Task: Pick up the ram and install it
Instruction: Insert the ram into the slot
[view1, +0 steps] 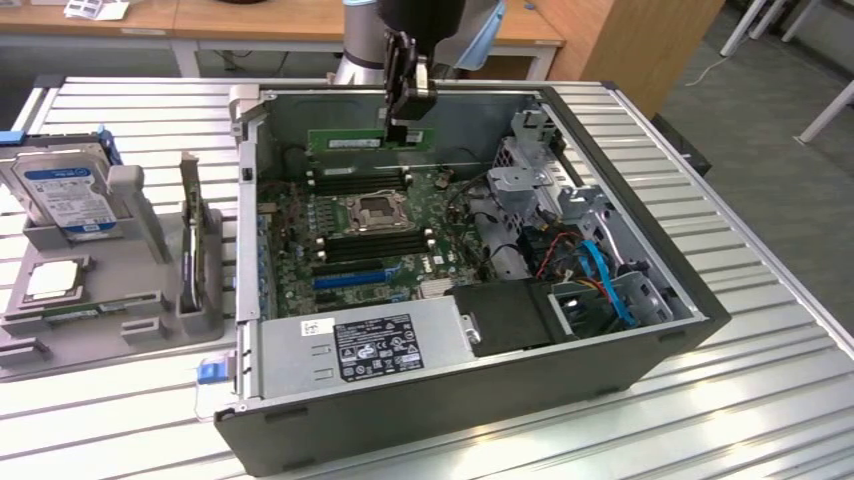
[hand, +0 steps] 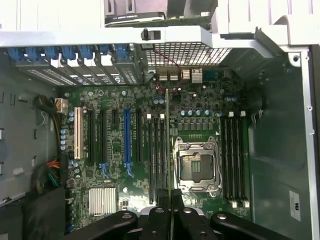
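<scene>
You see a ribbed silver metal surface (view1: 774, 380) with a dull sheen under the dark grey painted-metal computer case (view1: 534, 400), whose walls look matt. The thin green circuit-board ram (view1: 354, 141) has a smooth, slightly glossy face; the pincer (view1: 404, 128) closed on it is matt black. The pale grey plastic holder (view1: 134, 325) looks matt, and the silver metal hard drive (view1: 51, 162) carries a glossy blue-and-white label (view1: 70, 198).

Green ram (view1: 371, 141) — black hand (view1: 400, 124); green motherboard (hand: 112, 97); hard drive (view1: 64, 195) blue-labelled — blue cables (view1: 607, 278).
</scene>
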